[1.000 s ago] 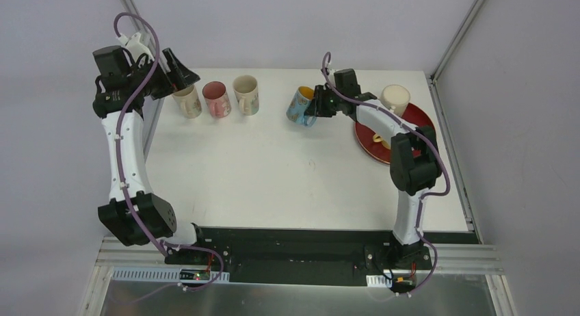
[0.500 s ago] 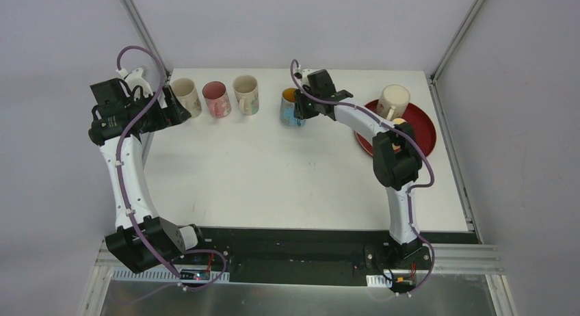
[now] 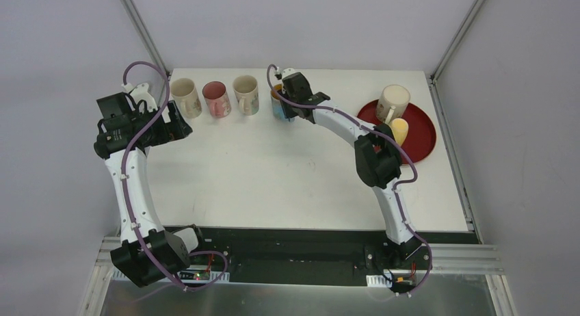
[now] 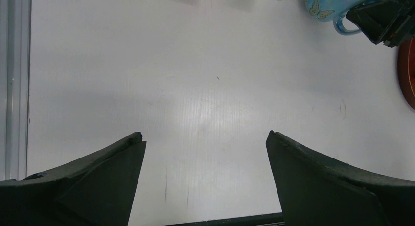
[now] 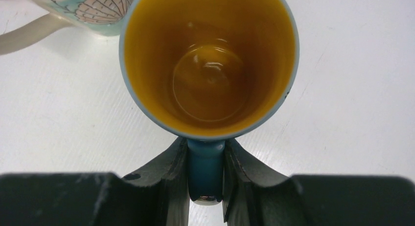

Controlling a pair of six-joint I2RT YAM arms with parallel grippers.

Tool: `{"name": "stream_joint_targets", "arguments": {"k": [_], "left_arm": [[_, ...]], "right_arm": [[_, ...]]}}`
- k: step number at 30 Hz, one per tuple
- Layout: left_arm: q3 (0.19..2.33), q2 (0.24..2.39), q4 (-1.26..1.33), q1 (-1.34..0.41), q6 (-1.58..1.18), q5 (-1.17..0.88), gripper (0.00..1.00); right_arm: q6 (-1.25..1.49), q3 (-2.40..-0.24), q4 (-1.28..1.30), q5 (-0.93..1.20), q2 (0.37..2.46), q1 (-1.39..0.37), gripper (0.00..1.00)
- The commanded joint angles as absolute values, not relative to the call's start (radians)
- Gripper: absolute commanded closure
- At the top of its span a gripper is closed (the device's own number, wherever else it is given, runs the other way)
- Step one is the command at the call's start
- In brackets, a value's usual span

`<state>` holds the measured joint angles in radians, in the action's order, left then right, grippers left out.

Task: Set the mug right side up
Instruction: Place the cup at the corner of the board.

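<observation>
Blue mug (image 5: 209, 64): upright, mouth facing up, with an orange-yellow inside and a pale blue rim. It sits at the far middle of the worktop (image 3: 273, 172). The left wrist view shows butterflies on its outer wall. Whether its base rests on the worktop cannot be told.
Handle (image 5: 205, 169): points back toward the right wrist camera and sits between the two dark fingers.
Right hand (image 5: 205, 148): clamped on the handle, one finger pressed against each side, with the mug's body just beyond the fingertips.
Right arm (image 3: 342, 124): stretched far forward and to the left, crossing in front of the red plate.
Left hand (image 4: 204, 138): fingers spread wide apart with nothing between them, only bare worktop below. It hangs over the left side of the worktop, well apart from the blue mug.
Row of mugs: three stand mouth up along the far edge, left of the blue mug. They are a cream mug (image 3: 186, 97), a pink mug (image 3: 217, 99) and a patterned cream mug (image 3: 246, 94).
Nearest neighbour: the patterned cream mug is just beside the blue mug. The two do not touch.
Red plate (image 3: 423, 135): on the right side of the worktop, well apart from the blue mug.
On the plate: a pale mug (image 3: 394, 97) at the far part, and a yellow object (image 3: 400, 131) partly hidden behind the right arm.
</observation>
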<state>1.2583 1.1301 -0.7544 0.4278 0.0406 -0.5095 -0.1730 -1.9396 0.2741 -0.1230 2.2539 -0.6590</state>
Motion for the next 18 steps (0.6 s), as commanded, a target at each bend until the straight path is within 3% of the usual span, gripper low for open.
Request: {"name": "stream_joint_targets", "arguments": {"k": [1, 18], "left_arm": [[1.249, 1.085, -0.746, 0.442, 0.059, -0.499, 0.01], [1.224, 1.060, -0.730, 0.456, 0.038, -0.522, 0.01]], "right_arm": [[-0.159, -2.049, 0.158, -0.222, 2.265, -0.671, 1.00], [-0.098, -2.089, 0.171, -0.260, 2.341, -0.673, 1.00]]}}
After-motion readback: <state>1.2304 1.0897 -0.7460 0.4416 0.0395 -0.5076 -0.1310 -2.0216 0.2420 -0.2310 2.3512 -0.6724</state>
